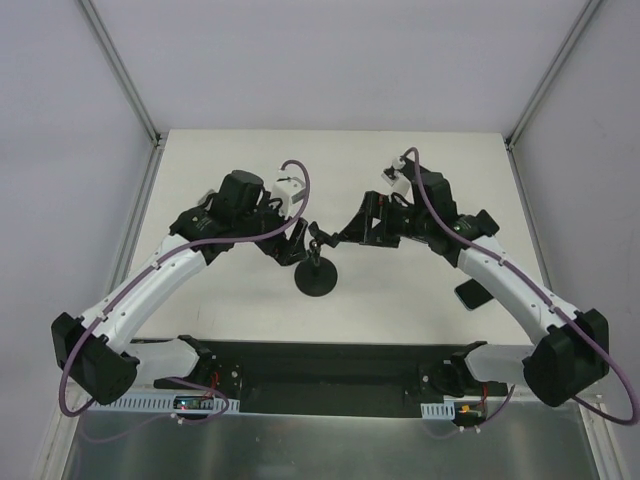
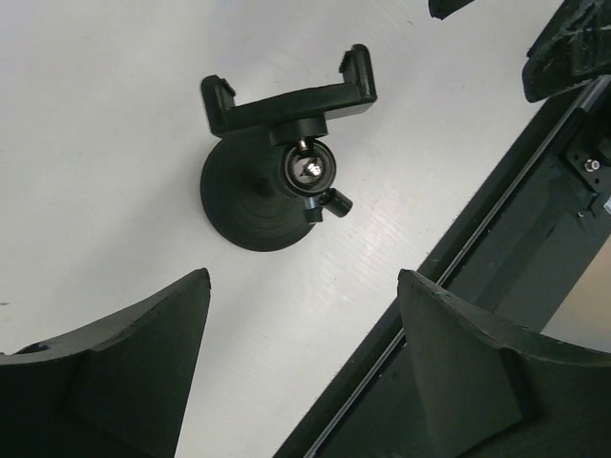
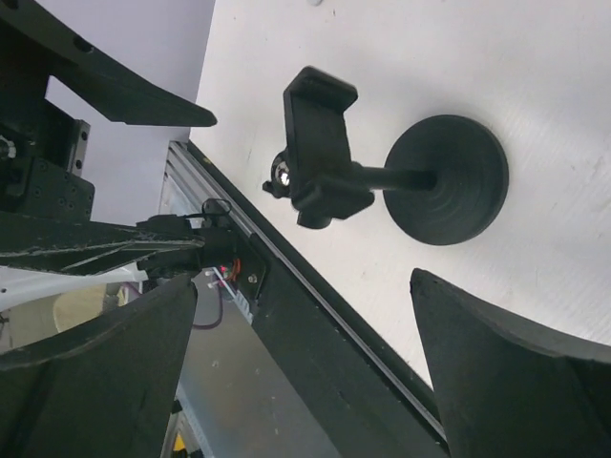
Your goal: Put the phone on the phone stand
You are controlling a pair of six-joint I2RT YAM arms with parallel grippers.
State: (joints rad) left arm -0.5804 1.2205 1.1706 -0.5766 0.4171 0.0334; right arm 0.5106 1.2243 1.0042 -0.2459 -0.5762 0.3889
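Phone stand, black with a round base, stands upright near the middle of the white tabletop. Its clamp-style cradle is empty, with nothing between the two hooked ends. Both arms reach in over it, one from each side. The left claw hangs above the stand with its two fingers spread wide and nothing between them. The left wrist view looks down past them onto the base and cradle. The right claw is also spread wide and empty, just beside the stand on the other side, and sees the cradle side-on. The phone appears to be the dark flat slab lying on the tabletop well apart from the stand. It is to the robot's right and nearer the arm bases, close beside the right forearm, and shows in neither wrist view. Part of it looks hidden by that arm, so its long axis cannot be read with confidence. The relation that matters is that the phone lies behind and outside the right claw, not in front of it, and the right arm is plainly the nearer one. As a judgement, the pick-up has not begun. The next move would call for the right claw to draw back toward the robot and out to the right before descending on the phone. The left claw is on the wrong side of the stand for that reach.
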